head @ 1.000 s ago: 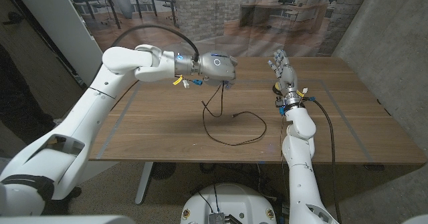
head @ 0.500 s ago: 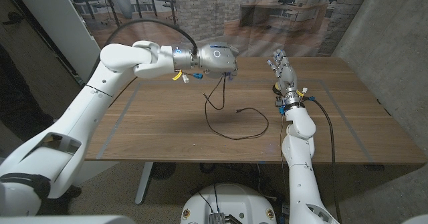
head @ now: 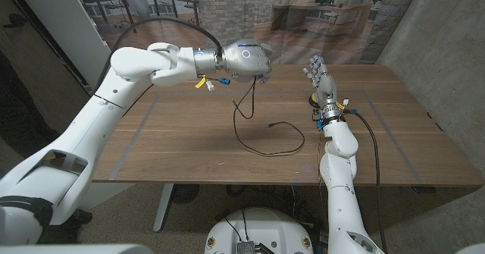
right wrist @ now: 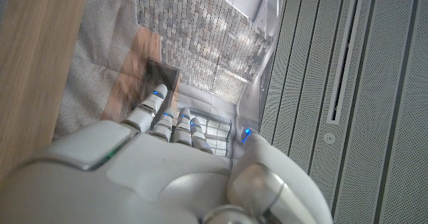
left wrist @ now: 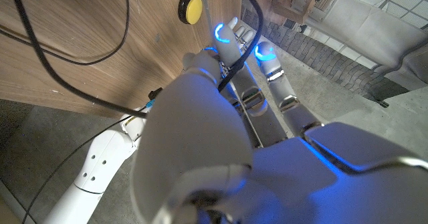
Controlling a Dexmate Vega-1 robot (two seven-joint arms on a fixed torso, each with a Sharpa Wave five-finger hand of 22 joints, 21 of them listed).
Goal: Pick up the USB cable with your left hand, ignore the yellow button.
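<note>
Your left hand (head: 248,63) is up over the far middle of the table (head: 189,144), fingers closed on the USB cable (head: 261,129), and the cable hangs down from that grip in a thin black line. Look at the head view: the upper stretch drops from your hand, bends back on itself just below, and the lower part sweeps out in a wide loop that lies on the wood toward your right arm. One small plug end (head: 271,123) sits inside that loop, close above or on the table; I can't tell from here whether it touches.

From your left wrist view, the cable (left wrist: 231,77) runs between the fingers (left wrist: 227,37) of your left hand (left wrist: 194,130), pinched there, and the rest of it (left wrist: 73,57) curves across the wood beyond. The yellow button (left wrist: 192,7) shows past your fingertips in that view, on its dark round base, well apart from the cable's loop. In the head view the button (head: 312,98) is just beside your right hand (head: 323,86), mostly hidden behind it.

Your right hand points forward, nearly level, near the table's right side, fingers straight, slightly apart and holding nothing. Your right wrist view shows the same: the back of the hand (right wrist: 154,164) with fingers (right wrist: 170,120) extended side by side, table edge off to one side.
</note>
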